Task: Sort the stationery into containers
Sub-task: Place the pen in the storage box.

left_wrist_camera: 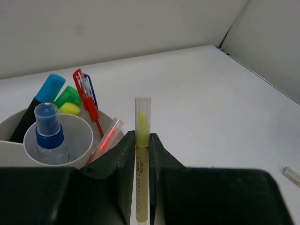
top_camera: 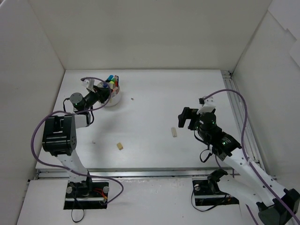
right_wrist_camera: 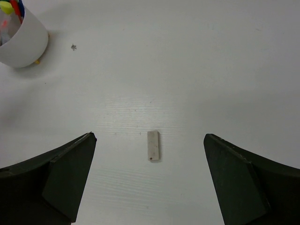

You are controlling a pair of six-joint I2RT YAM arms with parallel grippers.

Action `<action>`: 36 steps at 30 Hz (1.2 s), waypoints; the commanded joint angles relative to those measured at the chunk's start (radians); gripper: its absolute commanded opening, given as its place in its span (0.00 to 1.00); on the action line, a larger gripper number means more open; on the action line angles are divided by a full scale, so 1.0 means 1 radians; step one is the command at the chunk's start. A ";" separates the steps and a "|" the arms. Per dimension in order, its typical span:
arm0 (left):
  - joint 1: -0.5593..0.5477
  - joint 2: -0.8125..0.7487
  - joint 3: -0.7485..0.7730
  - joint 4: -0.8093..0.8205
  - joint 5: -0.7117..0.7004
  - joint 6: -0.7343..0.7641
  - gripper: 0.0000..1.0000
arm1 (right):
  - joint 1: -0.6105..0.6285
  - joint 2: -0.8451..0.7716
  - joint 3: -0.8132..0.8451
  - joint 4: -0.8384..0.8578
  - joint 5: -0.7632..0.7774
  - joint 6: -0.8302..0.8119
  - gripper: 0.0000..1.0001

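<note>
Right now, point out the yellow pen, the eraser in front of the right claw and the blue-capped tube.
yellow pen (left_wrist_camera: 143, 122): left wrist view, its clear cap.
eraser (right_wrist_camera: 153, 146): right wrist view, middle of its top face.
blue-capped tube (left_wrist_camera: 47, 117): left wrist view, its blue cap.

My right gripper (right_wrist_camera: 150, 136) hangs low over the white table (right_wrist_camera: 197, 61), its two dark fingers (right_wrist_camera: 61, 173) spread far apart. Between them lies a small beige eraser (right_wrist_camera: 153, 146), flat, its long side pointing away from me, touching neither finger. Toward the far left corner of the surface stands the white container (right_wrist_camera: 23, 42), partly cut off, with yellow and red stationery (right_wrist_camera: 7, 7) poking up inside. A dark speck (right_wrist_camera: 73, 47) lies near it.
</note>
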 commanded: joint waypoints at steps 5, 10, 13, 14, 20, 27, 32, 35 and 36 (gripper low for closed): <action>0.015 0.013 0.085 0.489 0.052 0.030 0.00 | -0.006 0.102 0.073 0.127 -0.004 -0.043 0.98; 0.015 0.005 0.089 0.490 0.084 0.099 0.00 | -0.008 0.149 0.090 0.159 -0.026 -0.051 0.98; 0.015 0.011 0.114 0.492 0.116 0.121 0.00 | -0.006 0.175 0.101 0.162 -0.033 -0.057 0.98; 0.015 0.014 0.123 0.492 0.151 0.150 0.00 | -0.006 0.183 0.105 0.162 -0.037 -0.060 0.98; 0.015 0.037 0.191 0.490 0.209 0.183 0.00 | -0.006 0.197 0.118 0.161 -0.037 -0.073 0.98; 0.015 0.097 0.249 0.490 0.329 0.278 0.00 | -0.008 0.198 0.124 0.155 -0.043 -0.079 0.98; 0.034 0.140 0.289 0.490 0.378 0.266 0.00 | -0.009 0.198 0.124 0.150 -0.035 -0.085 0.98; 0.034 0.151 0.293 0.490 0.372 0.312 0.00 | -0.009 0.209 0.131 0.150 -0.037 -0.088 0.98; 0.034 0.154 0.296 0.490 0.374 0.322 0.00 | -0.008 0.212 0.135 0.150 -0.038 -0.088 0.98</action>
